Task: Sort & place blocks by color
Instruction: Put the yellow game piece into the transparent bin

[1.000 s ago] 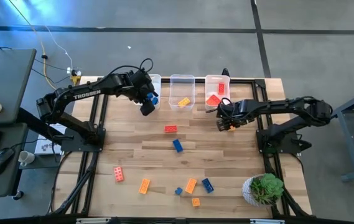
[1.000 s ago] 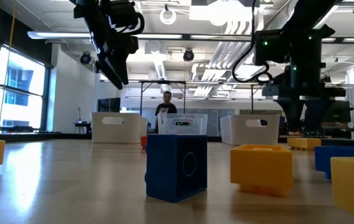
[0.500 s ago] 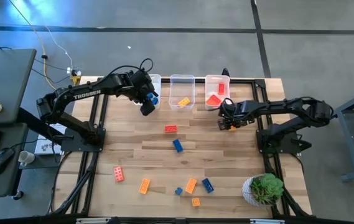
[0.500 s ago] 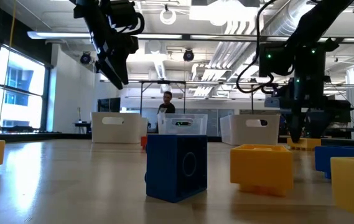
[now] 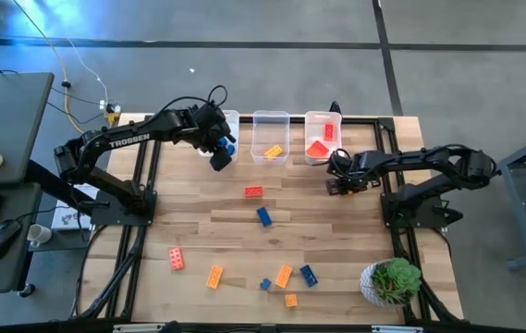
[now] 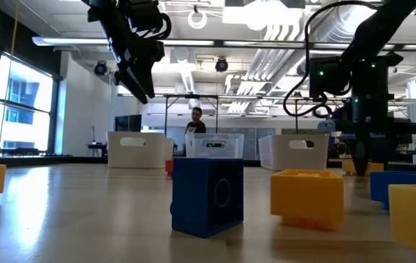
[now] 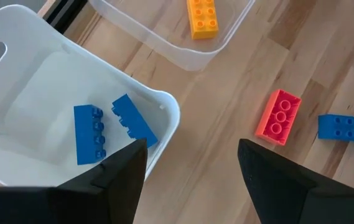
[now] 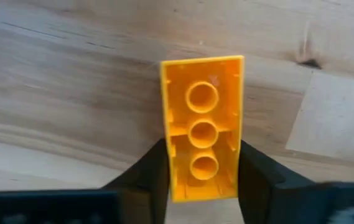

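I am working at a pale wooden table (image 5: 198, 222) under bright ceiling lights. My right gripper (image 8: 203, 177), right of centre in the high view, has just dropped down and is clenching on a yellow brick (image 8: 203, 124), so the pick-up is seemingly beginning. The brick is lying underside up, its long axis running straight out between my fingers. My left gripper (image 7: 192, 163) is hanging released over the blue bin (image 7: 164, 102).

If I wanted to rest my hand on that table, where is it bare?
Bare wood: the table's left side between the left arm and the red brick, and the right side between the right tool and the plant. Crowded: the bins along the far edge, and the loose bricks near the front.
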You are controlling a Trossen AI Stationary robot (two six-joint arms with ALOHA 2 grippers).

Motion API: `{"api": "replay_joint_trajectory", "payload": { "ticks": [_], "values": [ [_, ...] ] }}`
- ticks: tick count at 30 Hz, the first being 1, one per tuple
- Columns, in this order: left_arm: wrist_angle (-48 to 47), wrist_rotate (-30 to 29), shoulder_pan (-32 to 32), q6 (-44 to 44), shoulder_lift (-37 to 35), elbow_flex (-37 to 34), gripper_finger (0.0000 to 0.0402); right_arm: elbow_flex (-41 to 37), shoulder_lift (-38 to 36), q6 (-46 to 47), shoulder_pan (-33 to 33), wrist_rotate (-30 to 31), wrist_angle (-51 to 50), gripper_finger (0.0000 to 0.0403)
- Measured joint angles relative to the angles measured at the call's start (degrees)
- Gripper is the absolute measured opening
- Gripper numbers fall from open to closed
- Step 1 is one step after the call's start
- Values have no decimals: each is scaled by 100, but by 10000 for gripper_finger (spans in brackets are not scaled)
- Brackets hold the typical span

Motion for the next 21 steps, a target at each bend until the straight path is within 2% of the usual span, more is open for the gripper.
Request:
{"api": "replay_joint_trajectory", "payload": {
  "ticks": [5,8,11,18,21],
  "values": [
    [2,0,1,0,0,0,239,24,1,-149,1,-206,6,107],
    [2,2,0,-47,-1,0,239,168,12,-210,31,-729,68,107],
    [6,18,2,-129,-1,0,239,429,14,-368,128,-984,159,107],
    [124,44,2,172,0,0,239,991,14,-696,388,-1433,1299,107],
    [293,345,4,393,0,0,239,1215,14,-967,447,-1610,1799,107]
  ]
}}
